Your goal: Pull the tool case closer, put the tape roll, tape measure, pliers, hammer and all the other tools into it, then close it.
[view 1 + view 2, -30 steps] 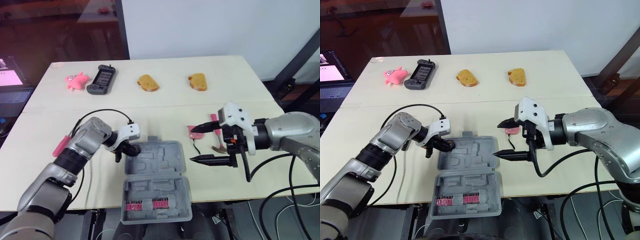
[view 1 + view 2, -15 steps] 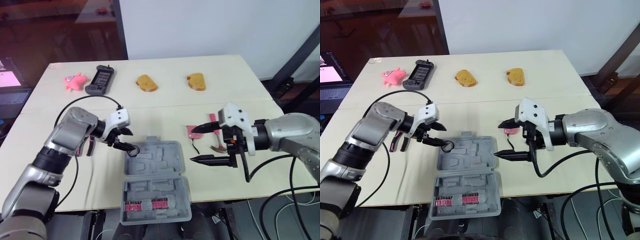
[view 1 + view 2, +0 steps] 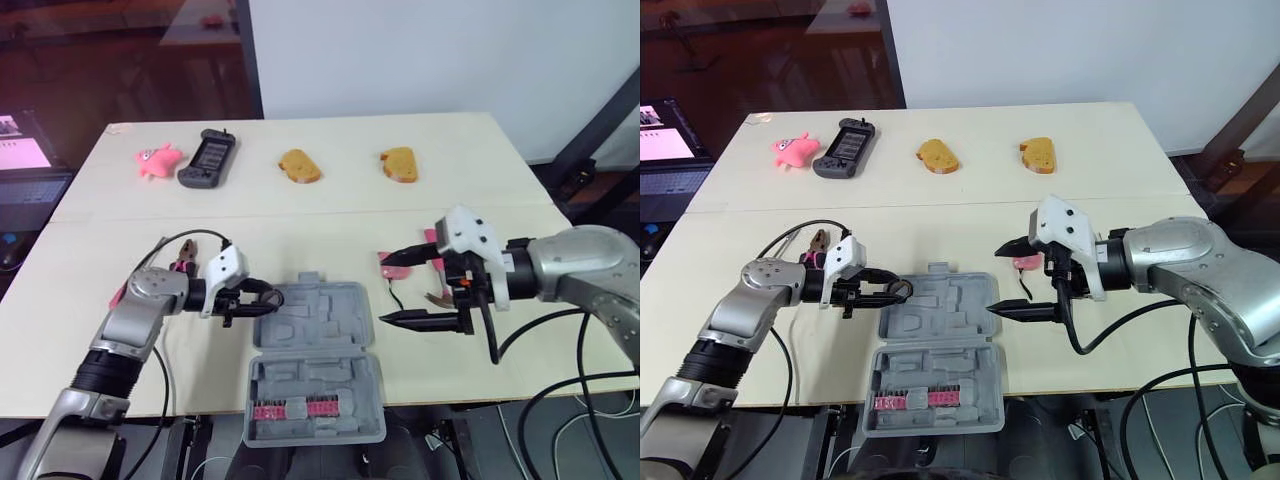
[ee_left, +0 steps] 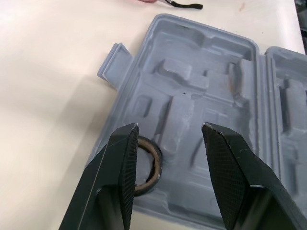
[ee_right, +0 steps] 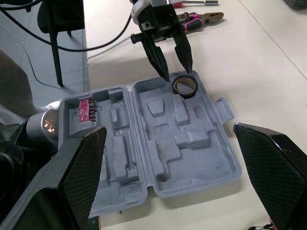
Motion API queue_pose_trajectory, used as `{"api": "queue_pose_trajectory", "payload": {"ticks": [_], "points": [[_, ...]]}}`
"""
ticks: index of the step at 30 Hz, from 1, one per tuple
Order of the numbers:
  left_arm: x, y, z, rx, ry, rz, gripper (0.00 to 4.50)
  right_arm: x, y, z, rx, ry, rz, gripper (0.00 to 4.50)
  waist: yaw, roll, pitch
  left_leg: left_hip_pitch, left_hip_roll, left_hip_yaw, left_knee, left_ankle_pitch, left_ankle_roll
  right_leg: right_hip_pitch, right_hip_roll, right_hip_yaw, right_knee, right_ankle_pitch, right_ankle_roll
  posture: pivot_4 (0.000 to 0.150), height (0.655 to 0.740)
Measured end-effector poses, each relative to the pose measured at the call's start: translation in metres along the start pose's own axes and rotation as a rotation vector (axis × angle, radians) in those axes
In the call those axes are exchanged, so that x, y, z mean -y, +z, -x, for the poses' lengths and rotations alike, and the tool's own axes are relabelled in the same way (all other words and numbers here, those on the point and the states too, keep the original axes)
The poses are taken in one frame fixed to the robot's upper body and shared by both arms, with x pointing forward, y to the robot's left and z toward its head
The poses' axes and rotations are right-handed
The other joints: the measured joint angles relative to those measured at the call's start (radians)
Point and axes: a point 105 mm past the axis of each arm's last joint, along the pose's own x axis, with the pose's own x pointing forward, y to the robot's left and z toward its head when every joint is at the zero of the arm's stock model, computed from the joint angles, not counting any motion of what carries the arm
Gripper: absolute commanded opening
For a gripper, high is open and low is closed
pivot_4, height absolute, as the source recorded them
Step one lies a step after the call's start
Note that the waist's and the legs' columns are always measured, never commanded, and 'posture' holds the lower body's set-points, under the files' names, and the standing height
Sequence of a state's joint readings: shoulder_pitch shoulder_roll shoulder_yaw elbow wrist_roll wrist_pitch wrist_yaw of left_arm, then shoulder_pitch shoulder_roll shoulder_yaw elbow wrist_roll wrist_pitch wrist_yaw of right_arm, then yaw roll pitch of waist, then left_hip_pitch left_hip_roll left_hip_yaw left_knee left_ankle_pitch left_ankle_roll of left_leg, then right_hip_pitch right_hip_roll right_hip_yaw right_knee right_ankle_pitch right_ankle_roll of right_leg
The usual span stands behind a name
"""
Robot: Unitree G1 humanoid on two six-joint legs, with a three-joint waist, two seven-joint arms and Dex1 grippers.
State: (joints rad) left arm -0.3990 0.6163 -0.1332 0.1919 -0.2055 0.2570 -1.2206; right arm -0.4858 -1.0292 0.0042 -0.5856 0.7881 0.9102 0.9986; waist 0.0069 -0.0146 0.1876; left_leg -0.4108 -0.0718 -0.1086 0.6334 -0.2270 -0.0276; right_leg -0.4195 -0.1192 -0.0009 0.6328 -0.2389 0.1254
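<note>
The grey tool case (image 3: pixel 312 352) lies open at the table's front centre, with pink bits (image 3: pixel 290 410) in its near half. A dark tape roll (image 4: pixel 145 166) rests flat in the case's far-left recess. My left gripper (image 4: pixel 170 127) hovers open just over that corner, the roll (image 5: pixel 184 85) below its tips. To the right of the case my right gripper (image 3: pixel 385 290) stands wide open and holds nothing. Just behind it are the pink tape measure (image 3: pixel 392 263) and the hammer (image 3: pixel 437 285). Pliers (image 3: pixel 818 240) lie on the table behind my left wrist.
Along the far side of the table (image 3: pixel 330 215) sit a pink toy (image 3: pixel 157 160), a dark handheld console (image 3: pixel 207 158) and two bread pieces (image 3: pixel 298 166) (image 3: pixel 398 163). A cable loops near my left arm. The case's near half overhangs the front edge.
My left forearm has dropped low to the table, uncovering the pliers; the gripper stays at the case's far-left corner and the tape roll now lies in the recess. The right arm is still.
</note>
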Motion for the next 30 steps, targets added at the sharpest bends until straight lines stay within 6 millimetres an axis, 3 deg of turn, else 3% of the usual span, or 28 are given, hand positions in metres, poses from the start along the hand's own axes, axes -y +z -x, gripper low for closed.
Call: {"api": "queue_pose_trajectory", "payload": {"ticks": [2, 16, 30], "points": [[-0.001, -0.002, 0.0, 0.003, 0.006, 0.003, 1.71, 0.0, 0.0, 0.0, 0.0, 0.001, 0.0, 4.5, 0.0, 0.0, 0.0, 0.0, 0.0, 0.0, 0.0, 0.0, 0.0, 0.0, 0.0, 0.0, 0.0, 0.0, 0.0, 0.15, 0.74], [-0.007, -0.012, -0.003, -0.008, 0.02, -0.006, 1.71, 0.001, 0.002, 0.0, 0.002, -0.004, 0.006, 4.5, 0.003, 0.0, 0.0, 0.0, 0.0, 0.0, 0.0, 0.0, 0.0, 0.0, 0.0, 0.0, 0.0, 0.0, 0.0, 0.15, 0.74], [-0.019, -0.027, -0.028, -0.004, 0.039, -0.09, 1.71, 0.002, 0.002, 0.0, 0.003, -0.017, 0.006, 4.5, 0.006, 0.0, 0.0, 0.0, 0.0, 0.0, 0.001, 0.0, 0.0, 0.001, 0.0, -0.001, 0.0, 0.0, 0.0, 0.15, 0.74]]}}
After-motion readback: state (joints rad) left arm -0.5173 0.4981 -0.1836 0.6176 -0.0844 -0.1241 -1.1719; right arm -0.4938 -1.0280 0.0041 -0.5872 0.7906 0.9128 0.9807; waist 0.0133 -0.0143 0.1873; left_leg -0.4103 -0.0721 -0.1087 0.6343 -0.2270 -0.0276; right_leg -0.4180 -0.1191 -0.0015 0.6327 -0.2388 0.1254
